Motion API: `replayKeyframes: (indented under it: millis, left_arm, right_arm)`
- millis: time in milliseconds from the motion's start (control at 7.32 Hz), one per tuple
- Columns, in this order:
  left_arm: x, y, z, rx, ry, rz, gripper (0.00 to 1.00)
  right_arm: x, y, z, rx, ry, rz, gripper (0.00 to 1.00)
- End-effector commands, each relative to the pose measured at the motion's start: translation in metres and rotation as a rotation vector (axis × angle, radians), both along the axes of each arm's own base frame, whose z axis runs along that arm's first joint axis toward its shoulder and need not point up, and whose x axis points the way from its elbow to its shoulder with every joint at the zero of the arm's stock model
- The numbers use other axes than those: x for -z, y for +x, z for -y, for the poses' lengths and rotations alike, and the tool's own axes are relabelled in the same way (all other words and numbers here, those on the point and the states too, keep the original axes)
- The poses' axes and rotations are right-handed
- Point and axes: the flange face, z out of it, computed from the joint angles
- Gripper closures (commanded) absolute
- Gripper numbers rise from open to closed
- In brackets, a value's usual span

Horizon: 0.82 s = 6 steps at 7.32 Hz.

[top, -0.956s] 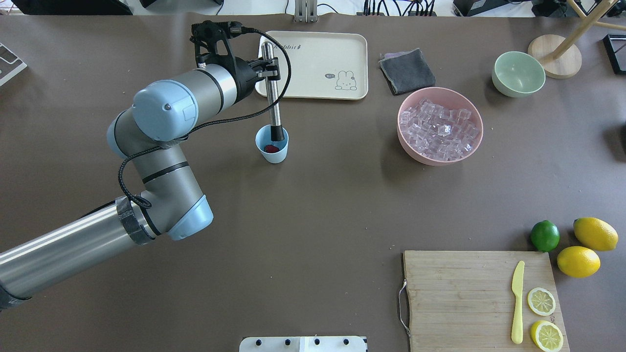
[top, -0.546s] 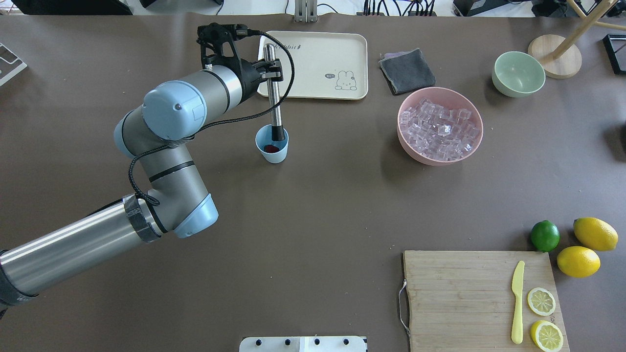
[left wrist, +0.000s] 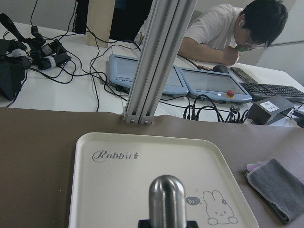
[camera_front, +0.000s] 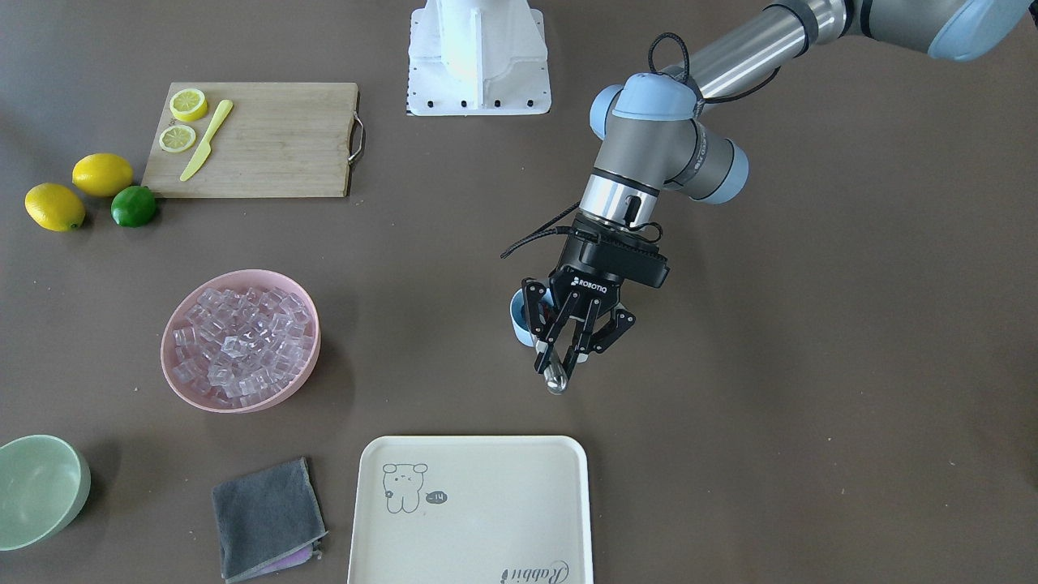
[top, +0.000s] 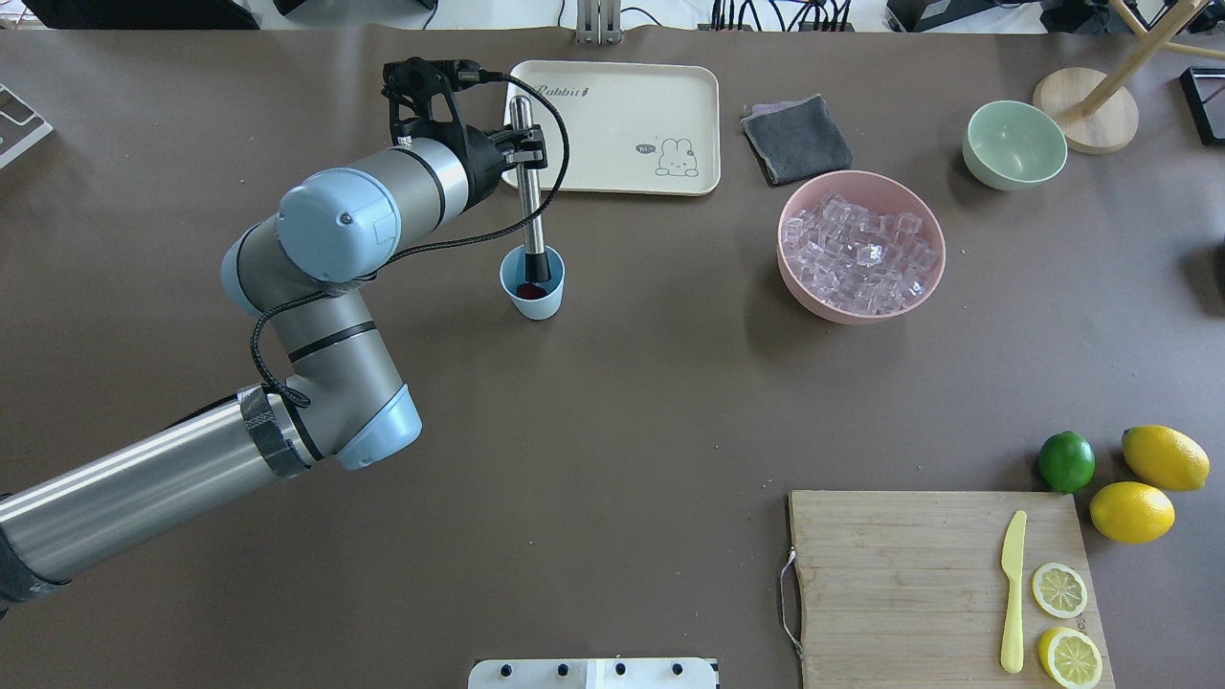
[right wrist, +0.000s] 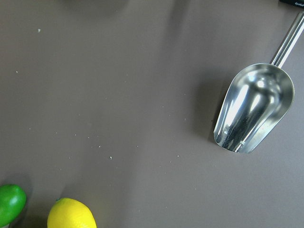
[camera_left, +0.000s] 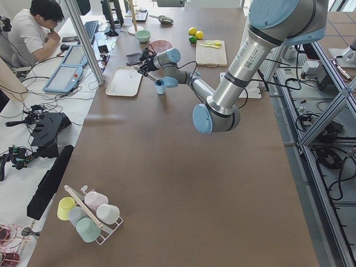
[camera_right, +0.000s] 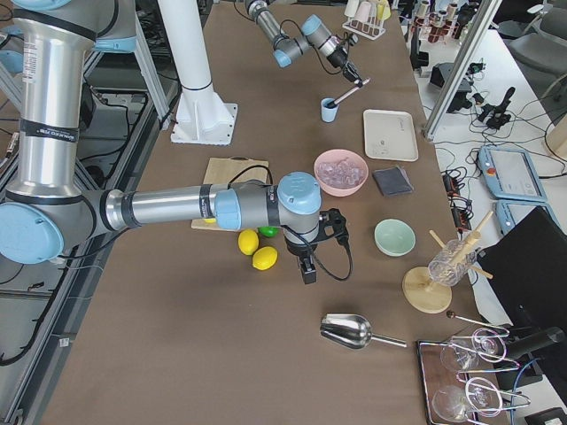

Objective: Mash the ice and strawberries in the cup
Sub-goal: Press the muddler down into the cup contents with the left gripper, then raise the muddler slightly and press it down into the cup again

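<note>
Cup (top: 536,302) is standing upright on the bench (top: 622,411), near the tray (top: 632,105), on the robot's side of it. Strawberry (top: 525,288) is lying inside the cup, showing red at the bottom. Muddler (top: 529,191) is leaning with its black tip down in the cup; can't tell whether it is touching the strawberry. Left claw (top: 524,146) is clamping the muddler's steel shaft near the top. Ice (top: 858,251) is sitting piled in the pink bowl (top: 857,316), well apart from the cup. Right claw (camera_right: 307,268) is hanging over the bench near the lemons (camera_right: 264,258); can't tell whether it is wide or narrow.
</note>
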Motion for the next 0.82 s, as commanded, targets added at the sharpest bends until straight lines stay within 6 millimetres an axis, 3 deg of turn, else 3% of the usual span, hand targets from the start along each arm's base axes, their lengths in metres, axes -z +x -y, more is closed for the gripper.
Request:
replayKeyframes:
  millis: [0, 137, 410, 683]
  left_arm:
    - [0.021, -0.017, 0.009, 0.011, 0.055, 0.011, 1.00]
    - [0.032, -0.037, 0.020, 0.028, 0.065, 0.001, 1.00]
    - [0.043, -0.053, 0.031, 0.013, 0.072, -0.014, 1.00]
    - [0.031, -0.047, 0.030, 0.004, 0.058, 0.000, 1.00]
  right_arm:
    - [-0.001, 0.000, 0.000, 0.000, -0.002, -0.001, 0.02]
    - [-0.002, 0.000, 0.000, 0.000, -0.005, -0.001, 0.02]
    - [0.000, 0.000, 0.000, -0.002, -0.002, 0.001, 0.02]
    - [0.001, 0.000, 0.000, -0.003, -0.002, 0.001, 0.02]
